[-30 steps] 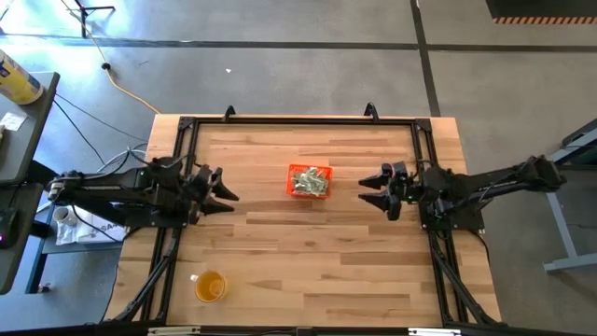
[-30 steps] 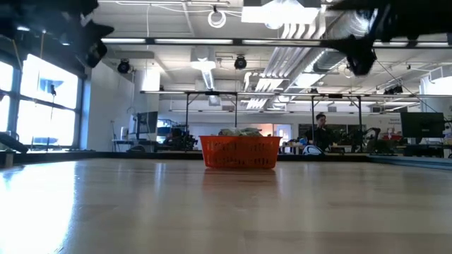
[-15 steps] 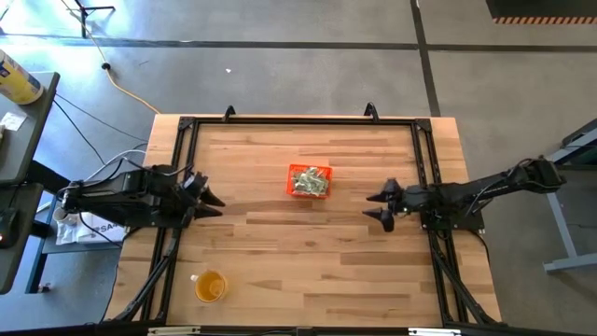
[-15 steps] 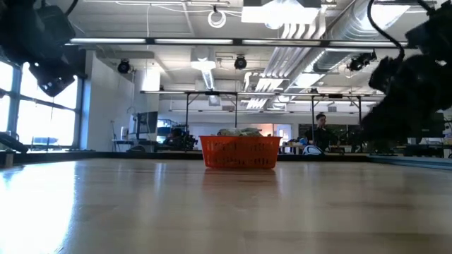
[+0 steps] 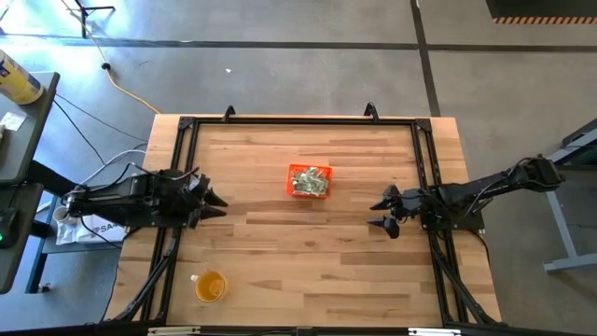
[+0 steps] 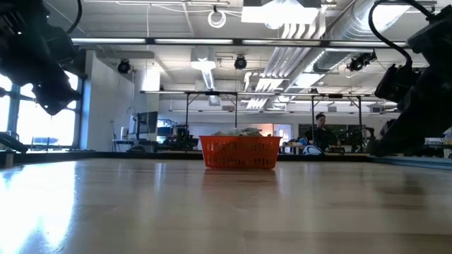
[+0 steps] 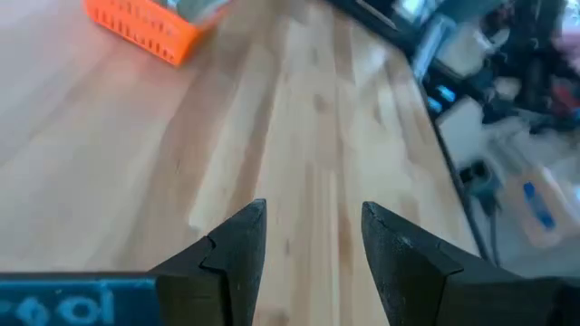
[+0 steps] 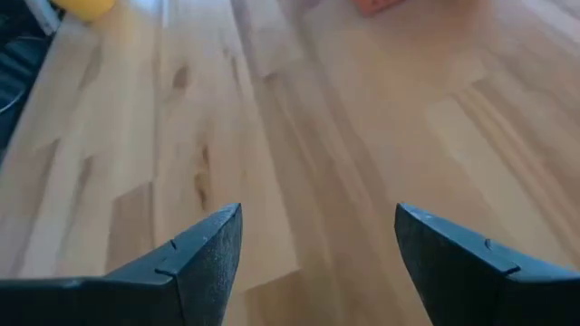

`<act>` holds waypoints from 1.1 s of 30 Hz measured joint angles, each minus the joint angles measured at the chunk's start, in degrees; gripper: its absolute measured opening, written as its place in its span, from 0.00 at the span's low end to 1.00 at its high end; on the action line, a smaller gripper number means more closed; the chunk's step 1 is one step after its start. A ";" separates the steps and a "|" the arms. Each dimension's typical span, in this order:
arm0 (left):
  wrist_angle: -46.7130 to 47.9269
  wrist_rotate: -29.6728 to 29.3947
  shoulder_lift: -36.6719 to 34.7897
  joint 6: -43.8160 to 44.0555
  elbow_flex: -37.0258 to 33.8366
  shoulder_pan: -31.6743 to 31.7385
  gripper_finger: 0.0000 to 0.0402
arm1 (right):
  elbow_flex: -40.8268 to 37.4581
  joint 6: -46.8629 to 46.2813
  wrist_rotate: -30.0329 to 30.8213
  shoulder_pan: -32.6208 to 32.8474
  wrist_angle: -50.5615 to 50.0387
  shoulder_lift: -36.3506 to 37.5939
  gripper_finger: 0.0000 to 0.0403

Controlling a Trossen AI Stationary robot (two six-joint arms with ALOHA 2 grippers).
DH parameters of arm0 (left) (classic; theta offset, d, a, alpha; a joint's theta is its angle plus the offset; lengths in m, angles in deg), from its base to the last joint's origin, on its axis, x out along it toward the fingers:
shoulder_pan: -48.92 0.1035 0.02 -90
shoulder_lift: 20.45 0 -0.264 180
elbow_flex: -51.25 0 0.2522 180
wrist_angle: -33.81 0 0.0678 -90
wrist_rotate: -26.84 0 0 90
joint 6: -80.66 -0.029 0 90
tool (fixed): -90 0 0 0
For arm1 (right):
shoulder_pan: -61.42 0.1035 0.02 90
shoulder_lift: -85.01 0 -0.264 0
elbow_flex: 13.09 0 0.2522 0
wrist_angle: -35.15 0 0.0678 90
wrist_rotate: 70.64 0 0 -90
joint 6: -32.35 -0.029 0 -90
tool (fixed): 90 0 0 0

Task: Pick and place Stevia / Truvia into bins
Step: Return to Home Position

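Note:
The orange bin (image 5: pixel 309 181) stands on the table's middle, a little toward the far edge, filled with pale green and white sachets (image 5: pixel 309 183). It also shows in the low view (image 6: pixel 240 152) and the left wrist view (image 7: pixel 140 25). My left gripper (image 5: pixel 215 203) is open and empty at the table's left edge, left of the bin. My right gripper (image 5: pixel 382 213) is open and empty at the right side, nearer than the bin. Both sets of fingers stand over bare wood in the left wrist view (image 7: pixel 308 222) and the right wrist view (image 8: pixel 317 226).
A round translucent yellow-orange cup (image 5: pixel 210 286) stands near the table's near left corner; it also shows in the right wrist view (image 8: pixel 86 7). A black frame (image 5: pixel 298 121) runs around the table's edges. A person (image 6: pixel 321 130) stands far off in the room beyond.
Both arms have drawn back from the bin: my left gripper toward the table's left edge, my right gripper toward the right edge and the near edge. In the low view both have come down lower. The bin and sachets have kept still.

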 joint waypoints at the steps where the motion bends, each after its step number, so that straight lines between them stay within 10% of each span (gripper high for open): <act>1: -0.44 -1.64 0.14 0.00 0.02 -0.07 0.54 | 0.00 0.00 -0.64 0.05 -0.07 0.26 0.69; 10: 0.33 -12.46 -0.01 0.27 -0.43 -1.57 0.54 | 0.00 0.02 -1.90 0.06 -0.22 10.15 0.69; 26: 0.49 -12.83 0.01 0.29 -0.50 -1.51 0.54 | -0.02 0.10 -1.81 -0.05 -0.29 20.69 0.69; 33: 0.50 -12.81 0.01 0.32 -0.50 -1.51 0.54 | -0.02 22.07 -1.66 -0.05 -0.38 19.85 0.69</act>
